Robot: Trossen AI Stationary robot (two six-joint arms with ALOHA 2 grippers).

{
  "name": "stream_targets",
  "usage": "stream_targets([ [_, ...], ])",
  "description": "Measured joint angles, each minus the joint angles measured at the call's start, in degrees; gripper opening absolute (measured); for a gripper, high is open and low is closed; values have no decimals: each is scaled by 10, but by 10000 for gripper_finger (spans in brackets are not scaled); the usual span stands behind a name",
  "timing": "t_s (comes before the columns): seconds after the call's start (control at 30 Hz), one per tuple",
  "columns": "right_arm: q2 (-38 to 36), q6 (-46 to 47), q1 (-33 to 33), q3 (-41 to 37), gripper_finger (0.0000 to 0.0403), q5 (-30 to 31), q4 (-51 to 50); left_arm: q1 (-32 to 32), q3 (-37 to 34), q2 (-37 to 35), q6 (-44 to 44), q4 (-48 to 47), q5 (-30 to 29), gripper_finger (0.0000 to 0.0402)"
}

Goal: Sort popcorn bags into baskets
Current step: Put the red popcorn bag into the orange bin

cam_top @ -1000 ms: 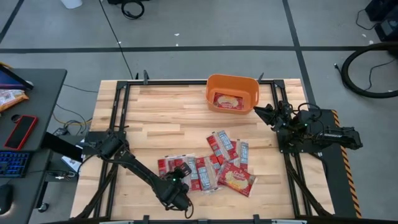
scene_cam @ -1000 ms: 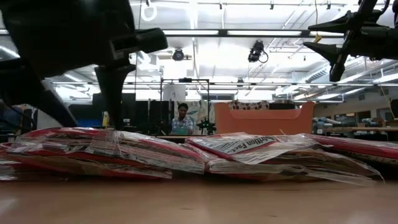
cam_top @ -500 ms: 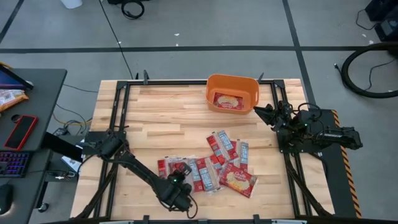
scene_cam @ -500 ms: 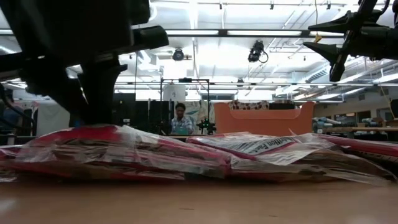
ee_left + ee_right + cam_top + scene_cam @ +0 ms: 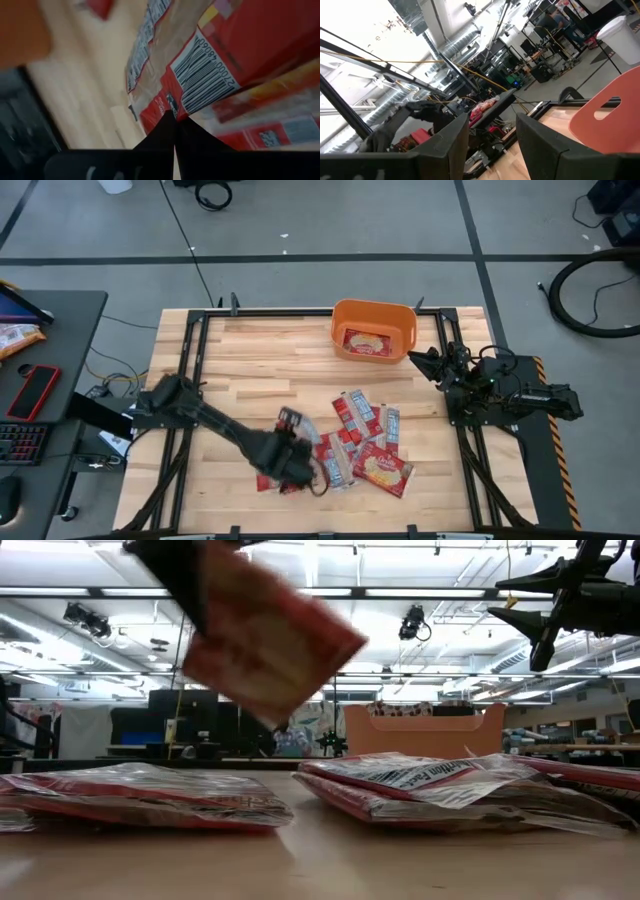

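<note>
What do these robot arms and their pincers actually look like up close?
Both arms are dark, nearly black, built of jointed segments. The right pincer ends in two slim pointed fingers, like a beak, with thin cables looped around its wrist. The left pincer is the same dark colour but blurred. From the left wrist view, its fingers look matt black and wedge-shaped. Whitish markings show below them.

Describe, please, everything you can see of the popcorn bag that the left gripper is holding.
The held popcorn bag is a flat red packet with pale print, a clear crinkly wrapper and a barcode. It hangs tilted, clear of the table, above the other packets. The left gripper is shut on one edge of it; nothing else touches it. The motion blurs its print.
</note>
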Motion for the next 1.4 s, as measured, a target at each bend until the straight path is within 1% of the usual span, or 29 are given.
stream_targets([
  [0.1,0,0,0,0,170,0,0,29,1,-16,-35,29,-42,2],
  [0.2,0,0,0,0,170,0,0,59,1,-17,-44,72,-80,3],
  [0.37,0,0,0,0,170,0,0,116,1,-15,-29,187,-92,4],
  [0.53,0,0,0,0,170,0,0,183,1,-15,-4,264,-94,5],
  [0.67,0,0,0,0,170,0,0,237,0,-15,26,330,-81,5],
  [0.8,0,0,0,0,170,0,0,289,0,-15,50,418,-48,6],
  [0.93,0,0,0,0,170,0,0,337,1,-7,57,508,-18,6],
  [1.0,0,0,0,0,170,0,0,359,0,1,57,531,-6,6],
  [1.03,0,0,0,0,170,0,0,368,0,9,57,558,-3,6],
  [1.23,0,0,0,0,170,-1,0,411,0,64,35,615,19,7],
  [1.3,0,0,0,0,170,-1,-2,421,0,84,9,625,20,8],
  [1.4,0,0,0,0,170,0,0,433,0,98,-20,625,29,27],
])
